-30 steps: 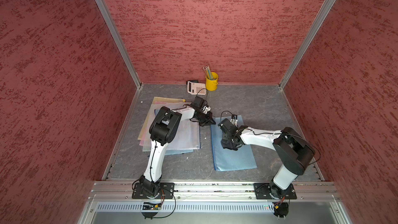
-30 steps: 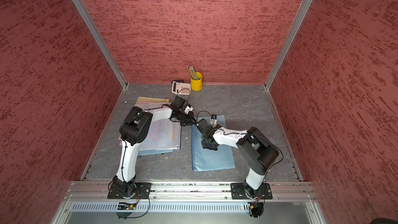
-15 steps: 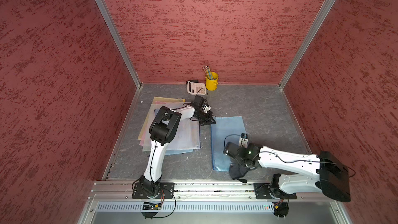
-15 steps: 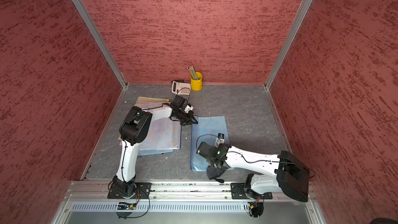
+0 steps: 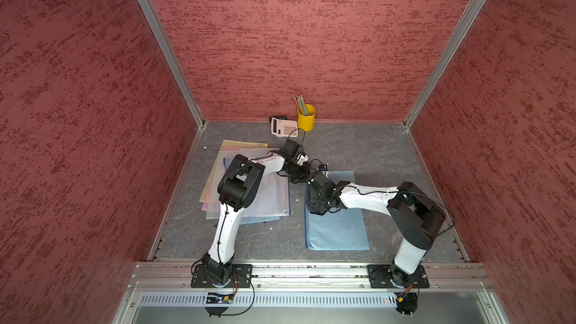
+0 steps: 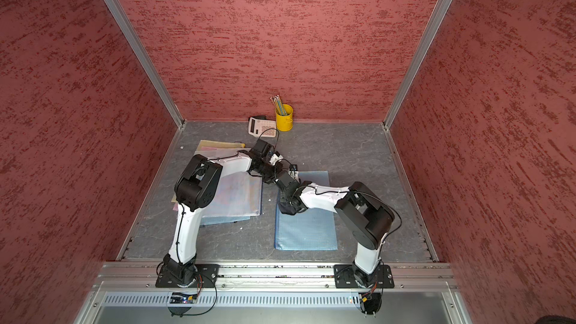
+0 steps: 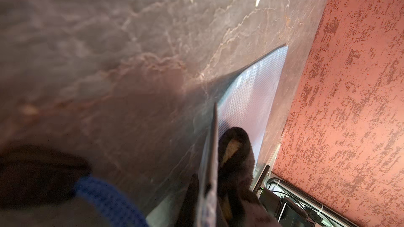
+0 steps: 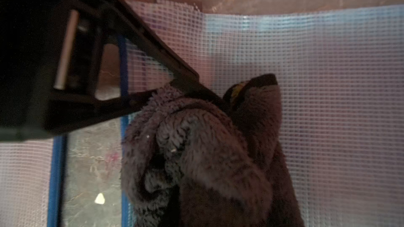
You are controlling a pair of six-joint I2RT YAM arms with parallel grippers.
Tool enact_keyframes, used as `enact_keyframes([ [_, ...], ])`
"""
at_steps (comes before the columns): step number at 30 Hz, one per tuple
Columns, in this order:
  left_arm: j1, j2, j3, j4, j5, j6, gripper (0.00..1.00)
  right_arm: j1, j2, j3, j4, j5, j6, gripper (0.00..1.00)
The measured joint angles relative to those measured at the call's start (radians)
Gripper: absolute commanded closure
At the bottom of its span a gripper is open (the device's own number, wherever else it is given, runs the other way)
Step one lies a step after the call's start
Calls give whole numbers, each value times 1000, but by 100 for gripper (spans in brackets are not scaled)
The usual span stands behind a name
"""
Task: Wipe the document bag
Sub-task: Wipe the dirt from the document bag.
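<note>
Leftward, folders; left hand gripping bag crowds right hand holding cloth.

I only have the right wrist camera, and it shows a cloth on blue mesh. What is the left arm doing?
Observer: The left gripper is shut on the document bag's far left corner.
Operator: Where on the bag am I wiping?
Observer: The cloth sits at its left edge, about midway; the part nearer the robot lies bare.
Operator: Anything beside it?
Observer: A stack of folders lies apart on its left.
</note>
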Motion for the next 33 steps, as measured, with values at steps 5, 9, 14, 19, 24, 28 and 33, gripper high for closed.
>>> enact_keyframes([
  [5, 7, 0, 0, 0, 6, -1, 100, 29, -149, -198, 56, 0, 77, 100],
  [9, 14, 1, 0, 0, 23, -1, 100, 144, -373, -405, 6, 6, 240, 100],
  [14, 18, 2, 0, -3, 28, -1, 100, 216, -486, -367, -266, -14, 319, 100],
  [19, 23, 2, 0, 4, 26, -3, 100, 109, -415, -113, -330, 5, 203, 100],
  [24, 22, 2, -26, 49, 21, -47, 100, 55, -60, 191, -159, 2, 2, 100],
  [28, 31, 2, -49, 89, 23, -91, 100, 71, 40, 122, -63, -20, -37, 100],
  [33, 31, 2, -49, 100, 21, -127, 100, 163, -37, -60, 24, -9, 37, 100],
])
